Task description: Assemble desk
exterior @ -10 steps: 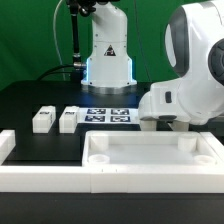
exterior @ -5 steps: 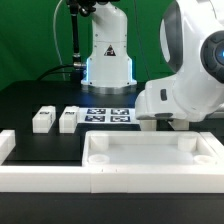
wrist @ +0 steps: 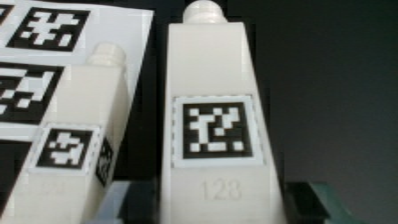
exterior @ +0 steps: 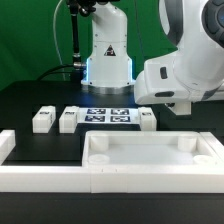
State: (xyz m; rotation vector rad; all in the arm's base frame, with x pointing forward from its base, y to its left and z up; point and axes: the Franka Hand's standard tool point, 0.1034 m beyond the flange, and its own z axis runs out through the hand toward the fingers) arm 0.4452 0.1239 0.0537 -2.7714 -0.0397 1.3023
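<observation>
Leg [wrist: 214,130], white, square-section, black-and-white tag.

Marker board [exterior: 108,117] flat on black table [exterior: 45,148], low white border rail [exterior: 45,178] alongside.

Wht rimmed tabletop [exterior: 150,172] flat; one tagged leg [wrist: 214,120] in tool [wrist: 214,203]

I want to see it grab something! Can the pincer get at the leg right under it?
Probably yes. That leg sits between the fingers of the pincer, nothing covers it, and the neighbouring leg lies beside it, apart.
</observation>
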